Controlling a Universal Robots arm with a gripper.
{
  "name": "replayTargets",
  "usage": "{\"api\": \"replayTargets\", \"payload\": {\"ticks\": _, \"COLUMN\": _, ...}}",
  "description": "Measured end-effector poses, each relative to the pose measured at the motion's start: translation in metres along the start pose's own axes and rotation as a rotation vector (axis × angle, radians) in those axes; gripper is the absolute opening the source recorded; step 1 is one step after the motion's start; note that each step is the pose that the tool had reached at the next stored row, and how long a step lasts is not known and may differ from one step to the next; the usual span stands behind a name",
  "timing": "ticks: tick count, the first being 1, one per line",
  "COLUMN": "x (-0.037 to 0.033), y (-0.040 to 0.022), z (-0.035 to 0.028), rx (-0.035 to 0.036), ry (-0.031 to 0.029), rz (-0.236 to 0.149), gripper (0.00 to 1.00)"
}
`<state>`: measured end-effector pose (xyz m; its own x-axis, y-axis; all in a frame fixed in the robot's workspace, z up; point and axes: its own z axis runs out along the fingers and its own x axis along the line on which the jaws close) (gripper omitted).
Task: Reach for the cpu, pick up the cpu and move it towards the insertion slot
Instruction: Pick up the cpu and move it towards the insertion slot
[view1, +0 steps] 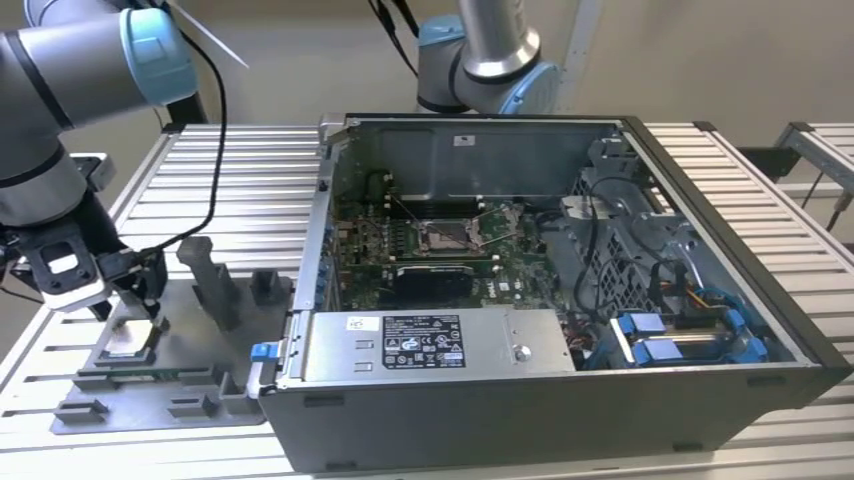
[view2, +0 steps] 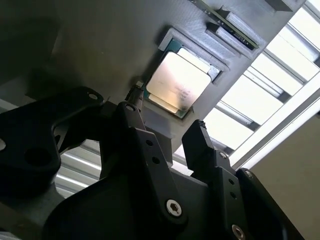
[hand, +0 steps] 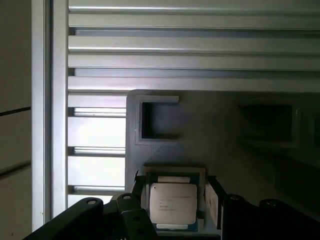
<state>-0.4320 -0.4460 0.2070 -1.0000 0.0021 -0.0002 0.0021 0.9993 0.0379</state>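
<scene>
Exterior view: I see the claw (view1: 131, 312) hanging just above the cpu (view1: 130, 340), which lies flat in a pocket of the grey tray (view1: 160, 395) on the desk (view1: 227, 160). The insertion slot (view1: 447, 237) is well apart from that tray, inside the open computer case (view1: 561, 400).

Second wrist view: the claw (view2: 167, 111) is released, fingers (view2: 131, 120) spread either side of the cpu (view2: 177, 84).

First wrist view: the cpu (hand: 173, 210) sits in its tray pocket between the spread fingers (hand: 214, 197).

I see the gripper (view1: 134, 316) just above the chip (view1: 130, 341) at the tray's (view1: 147, 412) edge, exterior view's left; the socket (view1: 447, 236) lies well apart inside the computer case (view1: 534, 425).
</scene>
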Motion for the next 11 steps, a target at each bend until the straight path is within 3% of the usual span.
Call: {"api": "replayTargets", "payload": {"ticks": 11, "x": 0.0001, "y": -0.0067, "z": 0.0087, "rx": 0.0000, "ry": -0.0002, "rz": 0.007, "gripper": 1.00}}
